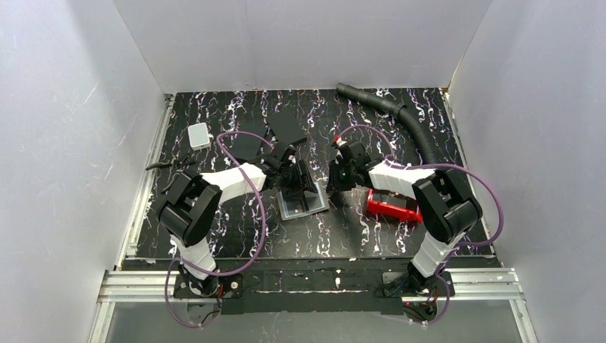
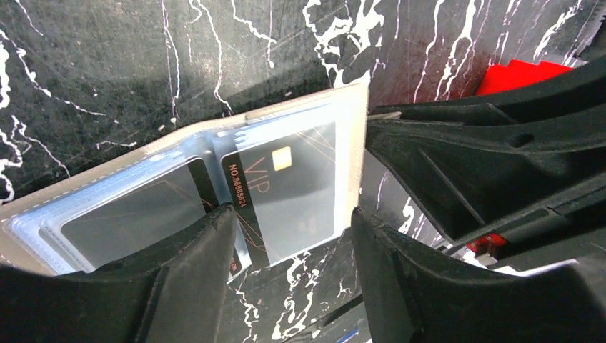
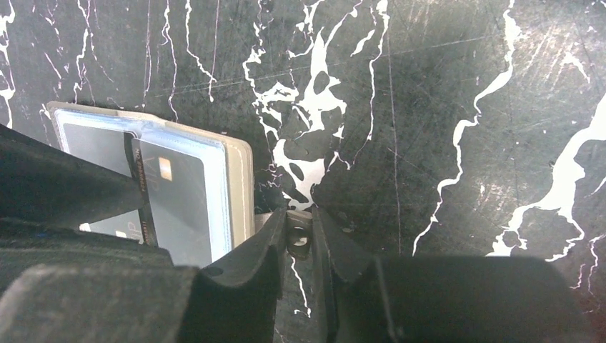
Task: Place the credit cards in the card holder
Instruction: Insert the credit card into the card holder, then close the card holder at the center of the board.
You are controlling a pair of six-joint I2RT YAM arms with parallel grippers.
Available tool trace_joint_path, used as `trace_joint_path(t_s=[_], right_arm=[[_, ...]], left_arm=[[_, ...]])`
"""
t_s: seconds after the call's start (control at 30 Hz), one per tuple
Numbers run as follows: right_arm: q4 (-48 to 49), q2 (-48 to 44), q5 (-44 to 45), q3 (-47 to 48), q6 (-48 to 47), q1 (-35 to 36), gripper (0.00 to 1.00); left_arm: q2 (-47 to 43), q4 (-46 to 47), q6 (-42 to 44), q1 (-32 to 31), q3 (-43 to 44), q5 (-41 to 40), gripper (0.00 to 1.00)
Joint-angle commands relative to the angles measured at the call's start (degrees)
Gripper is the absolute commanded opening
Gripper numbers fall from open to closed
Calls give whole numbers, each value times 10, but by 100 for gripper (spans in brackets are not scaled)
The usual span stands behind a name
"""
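Observation:
The card holder [image 1: 306, 203] lies open on the mat, taupe outside with glossy clear pockets; it also shows in the left wrist view [image 2: 143, 207] and the right wrist view [image 3: 239, 179]. A dark credit card [image 2: 293, 186] marked VIP with a gold chip sits partly inside the right-hand pocket, and it shows in the right wrist view [image 3: 179, 200] too. My left gripper [image 2: 289, 246] is open, with its fingers either side of the card's near edge. My right gripper [image 3: 300, 239] is shut on the holder's snap tab [image 3: 299, 227] at its right edge.
A red tray [image 1: 391, 207] sits under my right arm. A small white box [image 1: 199, 134] lies at the left. Two black flat slabs [image 1: 250, 144] lie behind the left gripper. A black corrugated hose [image 1: 404, 118] curves along the back right.

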Motion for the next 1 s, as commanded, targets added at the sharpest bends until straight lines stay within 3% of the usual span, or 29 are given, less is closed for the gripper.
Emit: trace_joint_path(t_s=[0.0,0.23,0.43,0.57,0.83,0.97], right_arm=[[-35,-6,15,-4,-8,2,29],[-65,-41,21,-1,-32,0,41],[-35,-29,23,-6,-33,-1,23],[-36,-38,24,4,-35,2,2],[-70,-90,-34,40,-18,27,1],[-84,-100,-37,66,1,60,1]], left_arm=[[-52,-38,24,2,0,-4,61],[-124,-81,58,19,-12,21,69],[-201,-102,69,52,-61,40,72],[-257,-120,78,71,-105,39,73],[-373,-165,81,115,-179,35,74],[-427,-207,98,125,-177,20,75]])
